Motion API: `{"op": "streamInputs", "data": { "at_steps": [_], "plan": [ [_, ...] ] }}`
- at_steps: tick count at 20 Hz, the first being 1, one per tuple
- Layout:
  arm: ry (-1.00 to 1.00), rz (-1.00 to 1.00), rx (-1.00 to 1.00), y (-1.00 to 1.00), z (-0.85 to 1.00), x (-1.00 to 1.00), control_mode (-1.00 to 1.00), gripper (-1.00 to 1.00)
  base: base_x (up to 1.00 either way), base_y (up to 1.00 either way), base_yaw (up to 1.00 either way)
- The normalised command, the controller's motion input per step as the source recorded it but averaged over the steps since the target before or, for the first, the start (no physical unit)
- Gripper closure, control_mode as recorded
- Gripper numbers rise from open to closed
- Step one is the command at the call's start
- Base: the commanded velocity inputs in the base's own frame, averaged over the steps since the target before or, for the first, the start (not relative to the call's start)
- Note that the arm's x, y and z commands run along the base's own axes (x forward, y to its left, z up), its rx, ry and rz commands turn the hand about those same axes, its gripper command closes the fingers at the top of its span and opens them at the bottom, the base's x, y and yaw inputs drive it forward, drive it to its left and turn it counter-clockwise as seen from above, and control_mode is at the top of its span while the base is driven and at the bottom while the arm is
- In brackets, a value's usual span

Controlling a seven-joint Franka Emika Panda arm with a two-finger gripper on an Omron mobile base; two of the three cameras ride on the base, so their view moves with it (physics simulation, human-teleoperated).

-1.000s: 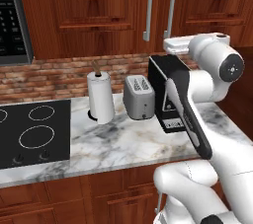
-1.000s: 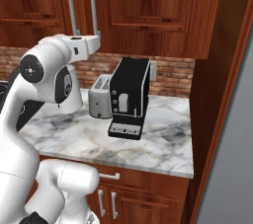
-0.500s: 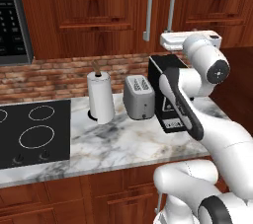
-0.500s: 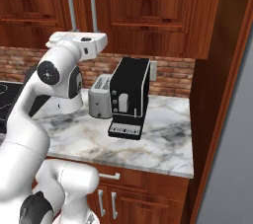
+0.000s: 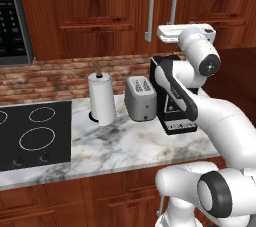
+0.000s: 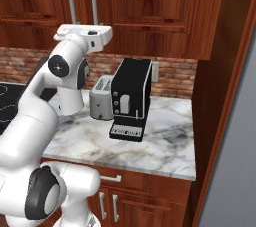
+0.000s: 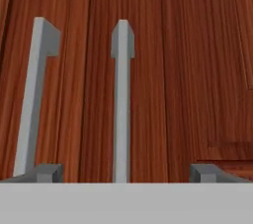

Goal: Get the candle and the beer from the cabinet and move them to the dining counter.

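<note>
two silver bar handles [image 7: 121, 99] stand side by side on the closed doors of the cabinet [image 5: 100, 16], reddish-brown wood, hung on the wall above the counter [image 5: 130, 146].

item: claw [image 7: 126, 171]. in the hand view its two dark fingertips [image 7: 47, 171] rise well apart, released, nothing between them but the lower end of the right-hand handle; the left-hand handle [image 7: 34, 94] runs up just above the left tip. whether either tip touches a handle cannot be told.

item: arm. white, dark joints; its hand is raised in front of the cabinet doors, at the foot of the handles, above the coffee machine [image 6: 131, 98].

item: counter, white-grey veined marble, over wooden lower cabinets. on it, left to right in the left base view: black cooktop [image 5: 32, 133], paper towel roll [image 5: 101, 98] upright on its holder, silver toaster [image 5: 141, 98], black coffee machine. toaster stands just beside the coffee machine.

item: backsplash [image 5: 60, 78], red brick, between counter and cabinet.

item: dark appliance panel [image 5: 12, 18] on the wall at the far left, beside the cabinet.

candle and beer: cabinet doors shut, contents hidden.
</note>
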Motion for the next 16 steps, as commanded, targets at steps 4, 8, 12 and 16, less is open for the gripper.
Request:
{"op": "streamInputs", "data": {
  "at_steps": [4,8,12,16],
  "plan": [
    [0.05,0.0,0.0,0.0,0.27,0.4,-1.0,-1.0,0.0,0.0,0.0],
    [0.01,0.0,0.0,0.0,0.03,0.32,-1.0,-1.0,0.0,0.0,0.0],
    [0.0,0.0,0.0,0.0,0.0,0.25,-1.0,-1.0,0.0,0.0,0.0],
    [0.0,0.0,0.0,0.0,0.0,0.25,-1.0,-1.0,0.0,0.0,0.0]
  ]
}}
